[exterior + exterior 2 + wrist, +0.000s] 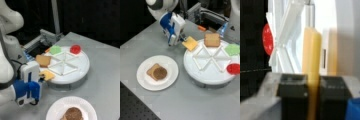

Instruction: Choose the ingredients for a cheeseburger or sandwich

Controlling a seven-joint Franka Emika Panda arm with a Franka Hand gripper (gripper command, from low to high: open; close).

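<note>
My gripper (40, 76) (181, 39) (313, 83) is shut on the yellow-orange cheese square (47, 74) (190, 43) (311, 55), held at the edge of the white divided tray (80, 66) (207, 75). On the tray lie a tan toast square (43, 60) (212, 40), a green leaf piece (55, 49) (233, 49) and a red disc (75, 49) (233, 68) (267, 39). On the white round plate (75, 99) (143, 80) a brown patty (73, 113) (160, 73) rests on a toast square (152, 68).
A grey metal unit (47, 37) (207, 15) stands behind the tray, with a small orange piece (201, 28) beside it. The arm's white body (10, 50) rises at a front view's left. Everything sits on a grey table (105, 82) (195, 105).
</note>
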